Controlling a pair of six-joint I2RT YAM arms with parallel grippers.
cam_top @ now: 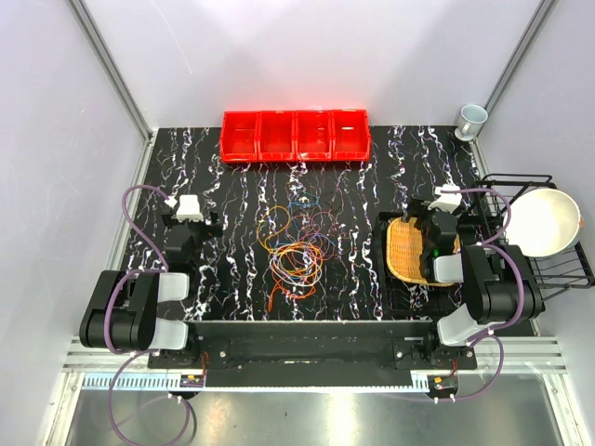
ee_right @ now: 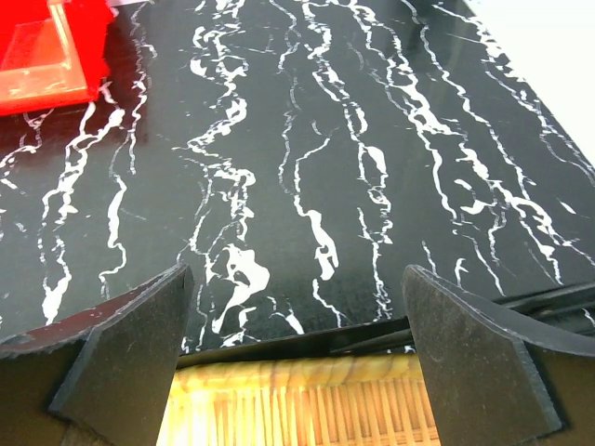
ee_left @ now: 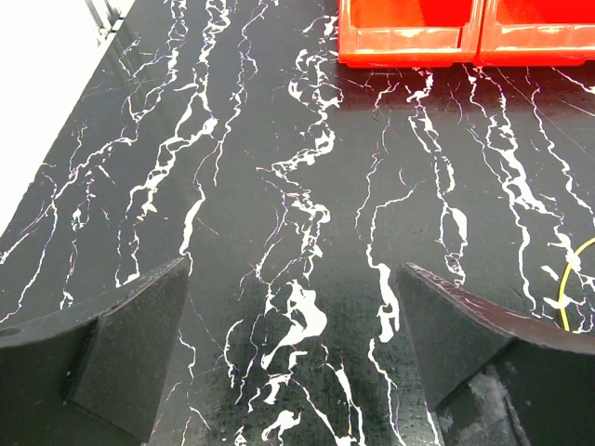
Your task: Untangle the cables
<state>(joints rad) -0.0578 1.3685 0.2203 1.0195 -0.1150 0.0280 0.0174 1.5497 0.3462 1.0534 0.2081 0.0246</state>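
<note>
The cables (cam_top: 296, 243) are lying in a loose tangle near the middle of the black marbled table (cam_top: 363, 186). Orange, yellow and red loops are overlapping in the thickest knot, and thinner purple and blue strands are trailing toward the far side. Neither arm is touching them. The left gripper (cam_top: 192, 221) is hovering well to the left of the tangle with bare tabletop between. In the left wrist view its jaws are standing wide apart around nothing (ee_left: 293, 279), and only one yellow strand (ee_left: 569, 288) is peeking in at the right edge of that view, outside the right finger. The right gripper (cam_top: 437, 223) is hanging on the opposite side, well to the right of the cables, over the far rim of a woven basket (cam_top: 404, 251). In its own wrist view its jaws are likewise spreading fully (ee_right: 296, 279) and gripping nothing, the basket's rim (ee_right: 307, 409) is showing below and between the fingers, and no cable is appearing there. A row of red bins (cam_top: 296, 136) is sitting beyond the tangle along the far edge, visible at the top of both wrist views (ee_left: 409, 37) (ee_right: 46, 56). At the far right a white bowl (cam_top: 542, 221) is resting on a black wire rack (cam_top: 567, 269), and a pale cup (cam_top: 471, 119) is standing at the back right corner.
</note>
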